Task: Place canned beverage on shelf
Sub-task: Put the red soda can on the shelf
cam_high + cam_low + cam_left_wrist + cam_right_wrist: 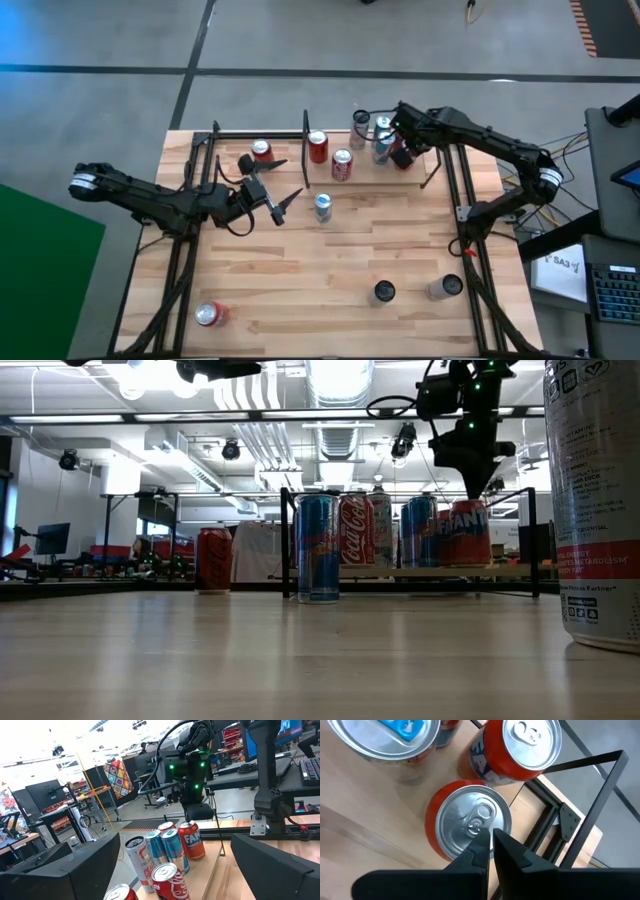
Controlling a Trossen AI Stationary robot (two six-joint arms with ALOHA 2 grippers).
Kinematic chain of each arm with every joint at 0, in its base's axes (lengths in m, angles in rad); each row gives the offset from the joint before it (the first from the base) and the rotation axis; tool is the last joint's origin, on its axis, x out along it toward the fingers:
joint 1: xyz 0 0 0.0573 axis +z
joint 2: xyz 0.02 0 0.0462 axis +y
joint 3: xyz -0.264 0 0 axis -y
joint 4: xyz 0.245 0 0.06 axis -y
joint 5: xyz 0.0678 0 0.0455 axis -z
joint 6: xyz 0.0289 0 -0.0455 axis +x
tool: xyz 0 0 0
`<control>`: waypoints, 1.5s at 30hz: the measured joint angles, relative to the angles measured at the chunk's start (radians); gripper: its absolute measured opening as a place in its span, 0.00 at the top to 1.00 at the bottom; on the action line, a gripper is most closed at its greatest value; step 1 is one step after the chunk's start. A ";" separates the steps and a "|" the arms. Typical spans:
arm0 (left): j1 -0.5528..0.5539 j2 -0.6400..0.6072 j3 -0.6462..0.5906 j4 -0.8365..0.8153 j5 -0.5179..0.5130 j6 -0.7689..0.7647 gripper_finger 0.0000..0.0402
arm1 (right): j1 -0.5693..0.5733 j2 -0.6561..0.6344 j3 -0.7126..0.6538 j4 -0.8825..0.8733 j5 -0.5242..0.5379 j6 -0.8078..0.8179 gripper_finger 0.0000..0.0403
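The shelf point(285, 150), a light board in a black frame, stands at the table's far side and carries several cans. My right gripper point(490, 839) is shut and points steeply down over the top of an orange can point(465, 822) near the shelf's right end point(401, 157). A Fanta can point(520, 747) and a silver can with a blue tab point(395, 740) stand right beside it. My left gripper point(283, 183) hangs open and level above the table's left half, aimed at the shelf's cans and touching nothing. My right gripper's shut fingertips point(481, 840) stand over the orange can's lid point(470, 817), close to the tab, coming from above. I cannot tell whether they touch the lid. The can stands upright on the shelf board point(360, 820).
A blue can point(322, 206) stands on the table just in front of the shelf. Two cans point(384, 291) point(443, 287) stand near the front right, and a red can point(211, 314) stands at the front left. The shelf's thin black frame is close to the orange can on one side only.
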 joint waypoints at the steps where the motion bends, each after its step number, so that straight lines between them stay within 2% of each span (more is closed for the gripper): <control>1: 0.000 0.000 0.000 0.000 0.000 0.000 0.09 | 0.000 -0.005 0.000 0.000 -0.003 0.000 0.97; 9: 0.000 0.000 0.000 0.000 0.000 0.000 0.09 | 0.001 -0.048 0.024 -0.024 -0.014 0.011 0.97; 21: 0.000 0.000 0.000 -0.007 0.000 0.000 0.09 | -0.003 -0.060 0.027 -0.083 -0.193 0.019 0.97; 28: 0.000 0.000 0.000 -0.006 0.000 0.000 0.09 | -0.003 -0.059 0.030 -0.133 -0.188 0.023 0.97; 45: 0.000 0.000 0.001 -0.006 0.000 0.000 0.09 | -0.003 -0.057 -0.002 -0.110 -0.156 0.039 0.97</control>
